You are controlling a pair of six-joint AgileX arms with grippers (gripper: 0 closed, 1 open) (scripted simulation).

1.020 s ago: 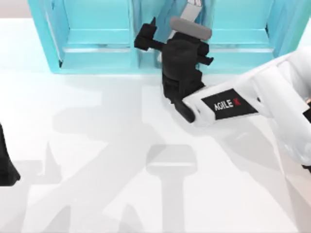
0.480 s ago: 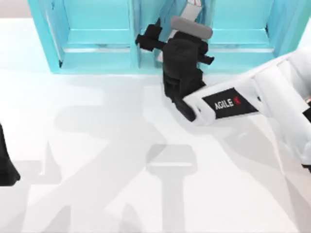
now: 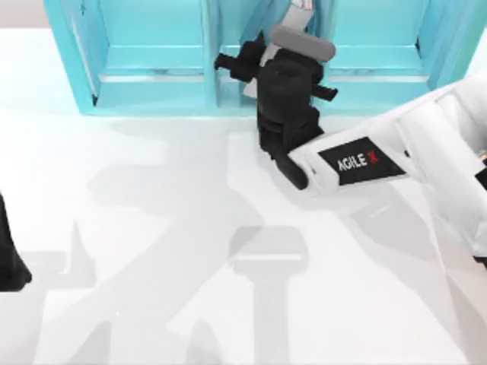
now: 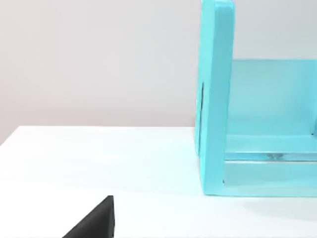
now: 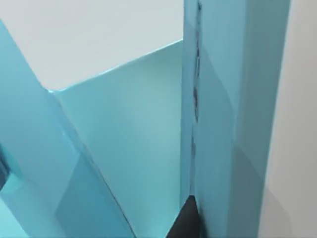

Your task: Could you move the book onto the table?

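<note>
The book stands in the middle compartment of the light-blue shelf unit, with a teal-blue cover and a pale page edge beside it. In the top view only a pale sliver of the book peeks out above my right arm's wrist. My right gripper reaches into that compartment and is open. One of its black fingertips lies right against the book's cover. The other fingertip is hidden. My left gripper is parked at the left edge of the white table.
The shelf unit runs along the table's far edge, with upright dividers on both sides of the right gripper. My right arm's white forearm crosses the table's right half. Open table surface lies in front of the shelf.
My right gripper has stayed at about the same depth in the middle compartment, and its left finger has swung to the right. The left arm has not moved.
</note>
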